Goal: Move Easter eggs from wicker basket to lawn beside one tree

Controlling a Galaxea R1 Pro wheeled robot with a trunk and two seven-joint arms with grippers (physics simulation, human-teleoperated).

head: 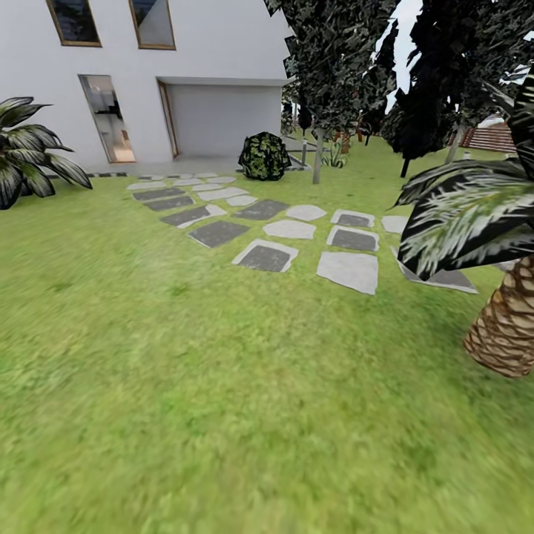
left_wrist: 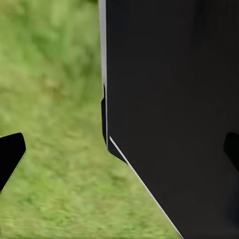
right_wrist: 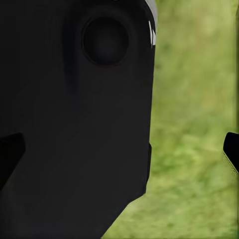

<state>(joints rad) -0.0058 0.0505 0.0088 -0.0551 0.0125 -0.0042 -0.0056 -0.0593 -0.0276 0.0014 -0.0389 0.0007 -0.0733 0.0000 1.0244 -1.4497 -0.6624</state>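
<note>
Head view: wide lawn point(head: 222, 386) of bright green grass spreading from the near edge to a white house point(head: 148, 81) at the far left, with a garage recess and a glass door. Grey stepping stones point(head: 289, 237) scattered across the middle distance, running from far left toward the right. Palm point(head: 508, 326) with a scaly brown trunk at the near right, striped fronds hanging over the stones. Leafy plant point(head: 30, 152) at the far left edge. Round dark shrub point(head: 264, 156) by the house corner. Just right of it, a tree point(head: 318, 152) with a slim pale trunk standing upright, long axis vertical, dark mottled crown above. Darker trees farther right.

Left wrist view: blurred grass of the lawn below, a broad black robot body panel point(left_wrist: 174, 99) covering the greater part. Left tool point(left_wrist: 119, 149) with dark fingertips point(left_wrist: 10, 152) spread to opposite edges of the picture, parted wide, nothing between them.

Right wrist view: black robot housing point(right_wrist: 74, 114) with a round recess, green lawn beside it. Right tool point(right_wrist: 119, 152) with fingertips point(right_wrist: 232, 147) likewise spread apart, holding nothing.
</note>
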